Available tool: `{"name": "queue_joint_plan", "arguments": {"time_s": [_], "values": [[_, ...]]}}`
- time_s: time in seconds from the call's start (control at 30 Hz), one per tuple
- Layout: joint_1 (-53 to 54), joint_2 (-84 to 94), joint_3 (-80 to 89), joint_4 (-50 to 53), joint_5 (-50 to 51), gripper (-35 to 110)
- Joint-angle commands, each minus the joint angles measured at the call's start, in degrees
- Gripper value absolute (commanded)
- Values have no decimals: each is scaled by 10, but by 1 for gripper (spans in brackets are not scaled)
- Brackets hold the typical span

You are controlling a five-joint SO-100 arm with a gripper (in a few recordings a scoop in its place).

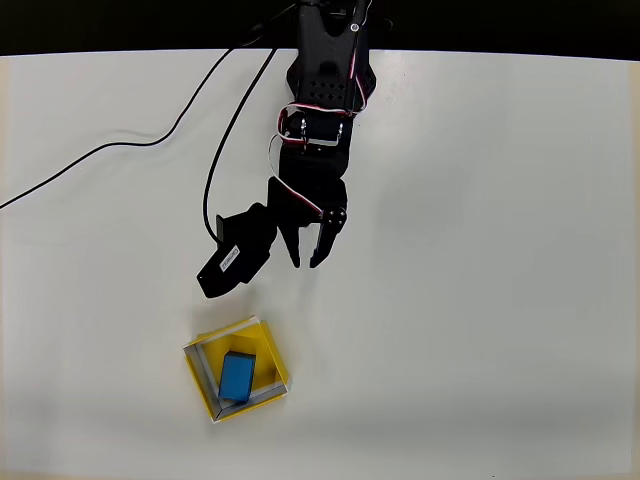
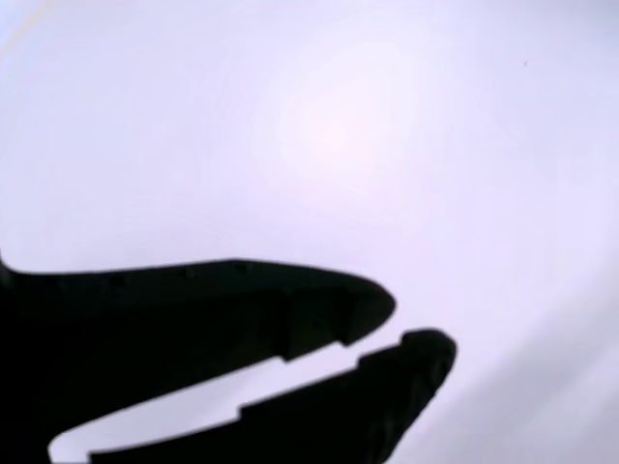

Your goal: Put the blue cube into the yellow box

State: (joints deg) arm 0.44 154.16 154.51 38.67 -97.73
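1. In the overhead view the blue cube point(image 1: 237, 375) lay inside the yellow box point(image 1: 203, 385), on its floor toward the left wall, near the lower part of the white bench point(image 1: 480, 250).
2. The pincer point(image 1: 306, 262) hung above bare bench, well apart from the box, its tips a narrow gap apart and holding nothing; the wrist view showed the same slim gap at the pincer point(image 2: 416, 324).
3. The cube looked solid, stiff and probably light, with plain smooth faces that might slip; its long flat sides seemed the best place to grip.
4. The box looked thin-walled and easily nudged.
5. A small white label sat on the arm's camera housing point(image 1: 232, 258), too small to read.
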Motion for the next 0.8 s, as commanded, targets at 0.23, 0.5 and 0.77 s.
{"name": "queue_joint_plan", "arguments": {"time_s": [0.23,0.5,0.77], "values": [[18,195,126,76,-10,1],[31,351,257,130,7,0],[13,374,257,265,8,0]]}}
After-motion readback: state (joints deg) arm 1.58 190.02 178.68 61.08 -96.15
